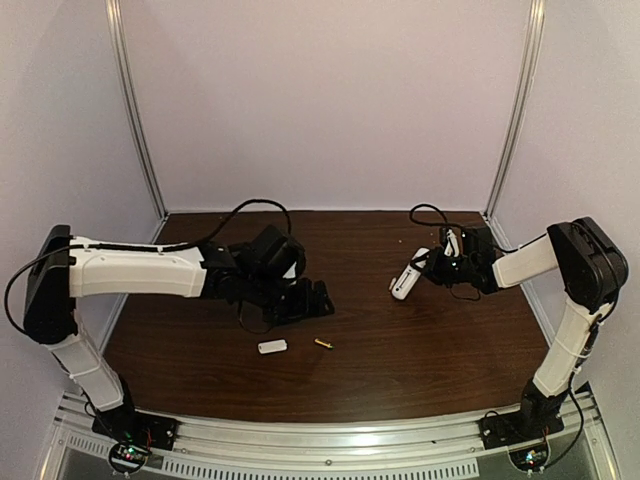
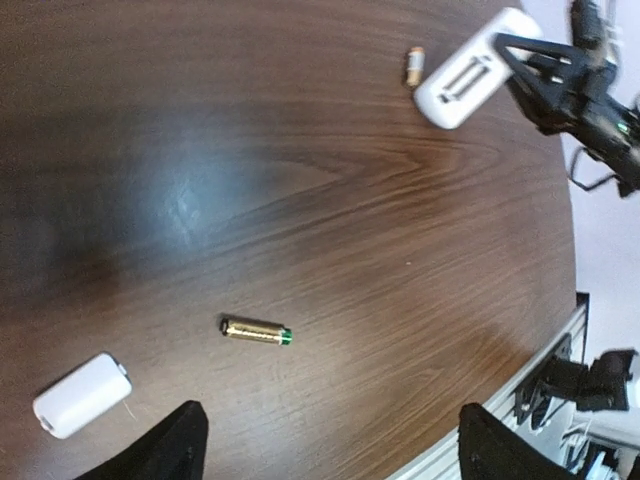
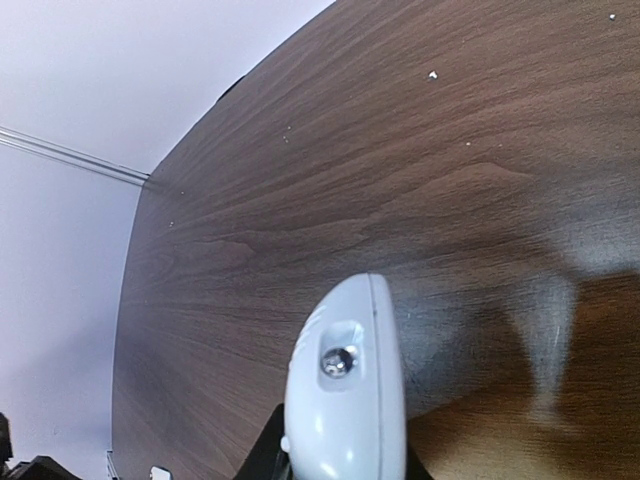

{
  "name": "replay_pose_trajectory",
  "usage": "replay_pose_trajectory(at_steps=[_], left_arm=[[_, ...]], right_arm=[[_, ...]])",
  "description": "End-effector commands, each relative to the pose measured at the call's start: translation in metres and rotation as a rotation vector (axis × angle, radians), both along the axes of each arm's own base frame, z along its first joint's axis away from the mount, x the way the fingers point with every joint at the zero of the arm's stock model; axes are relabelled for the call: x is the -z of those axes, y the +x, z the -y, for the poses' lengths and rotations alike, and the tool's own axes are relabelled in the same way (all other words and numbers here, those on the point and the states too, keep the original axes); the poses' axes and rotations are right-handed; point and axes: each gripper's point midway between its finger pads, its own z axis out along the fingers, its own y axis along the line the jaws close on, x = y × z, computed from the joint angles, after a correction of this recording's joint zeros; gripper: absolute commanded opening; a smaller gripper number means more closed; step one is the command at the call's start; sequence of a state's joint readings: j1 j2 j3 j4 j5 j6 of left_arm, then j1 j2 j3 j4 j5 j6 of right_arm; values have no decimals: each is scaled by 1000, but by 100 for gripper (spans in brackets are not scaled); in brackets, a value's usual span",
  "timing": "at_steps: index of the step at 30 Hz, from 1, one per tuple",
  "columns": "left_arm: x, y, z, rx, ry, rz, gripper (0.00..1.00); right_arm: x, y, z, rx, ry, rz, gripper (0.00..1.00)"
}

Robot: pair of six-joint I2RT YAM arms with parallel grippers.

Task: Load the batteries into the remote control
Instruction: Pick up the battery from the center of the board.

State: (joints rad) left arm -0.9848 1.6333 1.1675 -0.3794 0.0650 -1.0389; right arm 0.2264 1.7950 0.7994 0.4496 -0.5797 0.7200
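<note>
The white remote control (image 1: 407, 277) is held off the table at the right, tilted, by my right gripper (image 1: 440, 266), which is shut on it. In the right wrist view its rounded end (image 3: 345, 385) fills the space between the fingers. In the left wrist view the remote (image 2: 468, 70) shows its open battery recess. One golden battery (image 2: 256, 331) with a green end lies on the table (image 2: 330, 180) just ahead of my open, empty left gripper (image 2: 335, 452); it also shows in the top view (image 1: 323, 343). A second battery (image 2: 414, 66) lies near the remote.
A small flat white cover piece (image 1: 272, 347) lies left of the near battery and also shows in the left wrist view (image 2: 82, 395). The table's metal front rail (image 1: 330, 440) runs along the near edge. White walls enclose the back and sides.
</note>
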Motion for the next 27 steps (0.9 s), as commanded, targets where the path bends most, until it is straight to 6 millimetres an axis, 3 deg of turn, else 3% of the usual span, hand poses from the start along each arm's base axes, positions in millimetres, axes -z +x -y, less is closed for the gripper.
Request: replay_pose_trajectory(at_steps=[1, 6, 10, 14, 21, 27], left_arm=[[44, 4, -8, -225, 103, -151, 81], [66, 6, 2, -294, 156, -219, 62], [85, 3, 4, -331, 204, -277, 57], [104, -5, 5, -349, 249, -337, 44], [111, -4, 17, -348, 287, -357, 40], [125, -6, 13, -351, 346, -378, 36]], right_arm=[[-9, -1, 2, -5, -1, 36, 0], [-8, -1, 3, -7, -8, 39, 0], [-7, -1, 3, -7, -3, 37, 0], [-7, 0, 3, -8, -3, 39, 0], [-6, -3, 3, -10, 2, 39, 0], [-7, -2, 4, -7, 6, 42, 0]])
